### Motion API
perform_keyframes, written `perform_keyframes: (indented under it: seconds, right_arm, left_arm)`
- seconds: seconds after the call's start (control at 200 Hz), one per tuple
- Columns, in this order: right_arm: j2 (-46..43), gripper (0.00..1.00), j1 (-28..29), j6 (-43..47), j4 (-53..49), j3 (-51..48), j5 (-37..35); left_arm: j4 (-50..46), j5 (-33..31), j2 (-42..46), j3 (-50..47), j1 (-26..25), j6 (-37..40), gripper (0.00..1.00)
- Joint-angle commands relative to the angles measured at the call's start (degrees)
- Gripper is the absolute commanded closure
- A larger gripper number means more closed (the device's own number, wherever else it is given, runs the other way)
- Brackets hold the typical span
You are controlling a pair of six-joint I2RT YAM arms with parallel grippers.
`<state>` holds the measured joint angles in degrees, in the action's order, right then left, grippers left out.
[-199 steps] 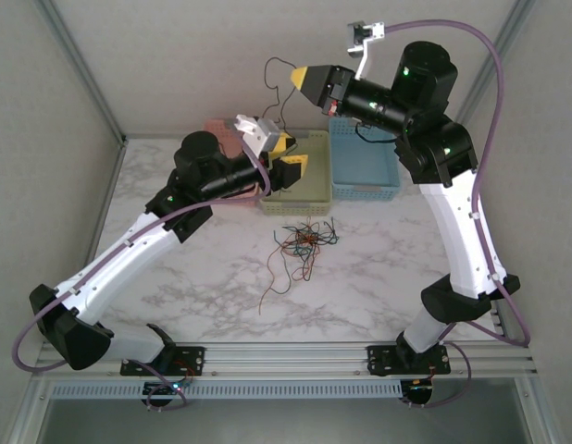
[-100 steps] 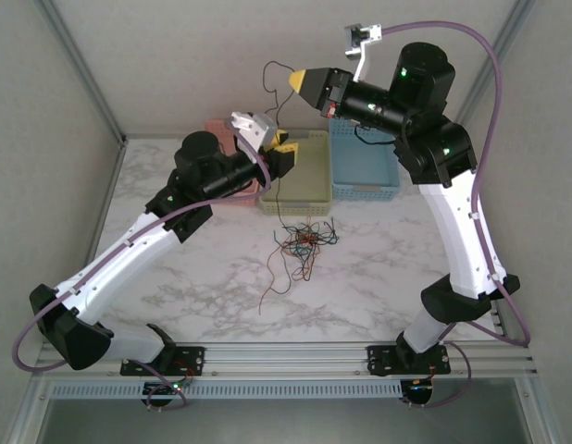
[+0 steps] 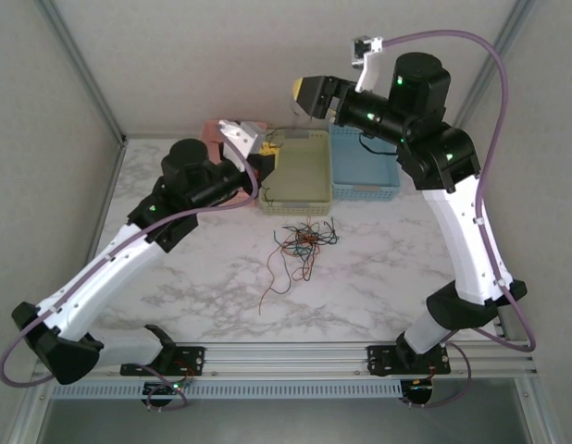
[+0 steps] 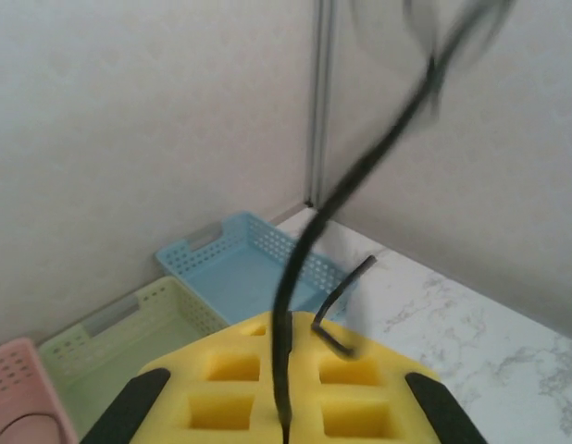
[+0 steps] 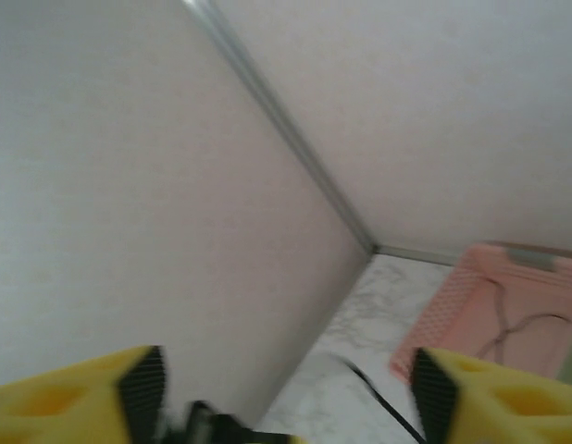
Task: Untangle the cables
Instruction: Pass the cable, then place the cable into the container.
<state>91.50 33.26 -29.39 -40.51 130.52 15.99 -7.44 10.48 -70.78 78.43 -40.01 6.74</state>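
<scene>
Left arm has drawn back leftward; left gripper (image 3: 265, 153) sits by the pink basket (image 3: 214, 129), pads clenched on a black cable (image 4: 360, 176). Remaining cables (image 3: 303, 240) lie tangled mid-table (image 3: 193, 277). Right gripper (image 3: 306, 92) is held high over the green basket (image 3: 300, 176), jaws parted.

The left arm (image 3: 110, 268) and right arm (image 3: 466, 231) share one build: long white shell links joined by bulky, rounded black joint housings (image 3: 189, 171), several lit by small green lights (image 3: 400, 81). A thick lavender hose (image 3: 485, 55) runs along each arm and loops free near the base. Black base brackets (image 3: 406, 359) are bolted to a silver slotted rail (image 3: 286, 354). A white camera mount (image 3: 365, 46) sits at each wrist. The left end effector (image 4: 284, 370) carries yellow foam pads (image 4: 351, 407) moulded with square recesses and backed by black fingers (image 4: 124, 416); the right end effector (image 5: 286, 398) has matching yellow pads edged in black
</scene>
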Motion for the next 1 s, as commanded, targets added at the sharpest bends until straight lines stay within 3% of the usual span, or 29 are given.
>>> perform_keyframes:
  seconds: [0.0,0.245,0.385,0.521,0.846,0.996]
  right_arm:
    - [-2.5,0.01,-0.8,5.6,-4.0,-4.9,-12.7]
    - [-14.4,0.01,-2.0,9.7,1.4,-29.7,-14.8]
    - [-21.0,0.01,-2.0,9.5,2.8,-40.7,-14.3]
    - [-26.8,0.02,-2.0,8.3,3.0,-49.2,-14.0]
    - [-32.6,0.06,-2.0,7.5,1.9,-56.1,-13.6]
    - [-33.7,0.07,-2.0,8.1,0.5,-56.8,-13.3]
  left_arm:
    - [-9.0,-6.1,0.1,4.5,2.1,2.4,1.0]
    - [-19.5,-7.2,-9.1,23.9,13.3,-1.3,1.0]
    - [-22.7,-8.5,-18.6,36.3,16.1,-0.6,1.0]
    - [-29.3,-13.6,-31.1,53.8,17.9,-0.3,1.0]
    - [-29.1,-14.9,-51.1,70.4,22.1,-4.3,1.0]
    - [-28.5,-16.6,-55.9,70.9,23.4,-5.9,1.0]
